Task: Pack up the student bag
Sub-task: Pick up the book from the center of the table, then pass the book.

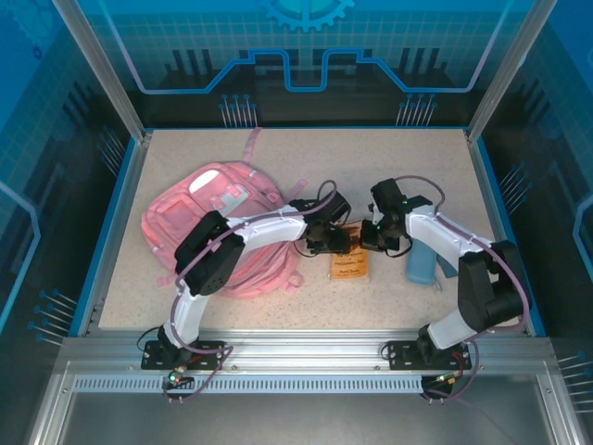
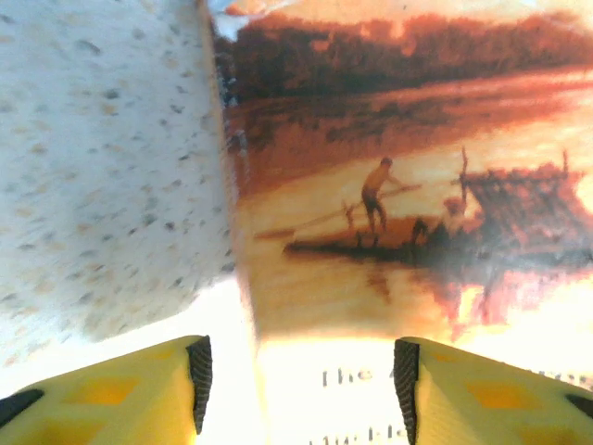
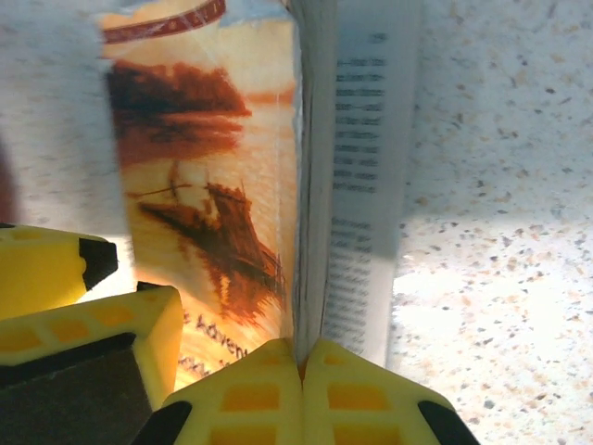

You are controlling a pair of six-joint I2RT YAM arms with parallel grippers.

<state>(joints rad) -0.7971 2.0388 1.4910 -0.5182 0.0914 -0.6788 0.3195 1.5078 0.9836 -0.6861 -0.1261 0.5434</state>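
The student bag [image 1: 185, 222], a big soft pink fabric backpack with a whitish patch [image 1: 206, 183], lies on the left side of the speckled pale tabletop [image 1: 371, 158]. Its far strap points toward the far edge. A raised blue rim [image 1: 111, 222] runs round the tabletop. There is bare room along the far side and in the near left corner.

A thin orange paper book [image 1: 349, 269] lies near the middle, just right of the bag. A blue oblong case [image 1: 422, 264] sits just right of the book.

Both arms reach in over the book. The left hand [image 2: 303, 385] is spread, and its yellow fingers [image 2: 199, 371] stand apart over the cover. The right hand [image 3: 301, 362] is pressed together, pinching the book's thin edge.

The cover shows a person with a pole on a raft on orange water. Below the picture the words start with "The A" [image 2: 347, 375], and the rest is cut off. A red band [image 3: 167, 23] with letters crosses the top of the cover, too blurry to read. The white part [image 3: 366, 167] beside the pinched edge has rows of small print, too small to read.
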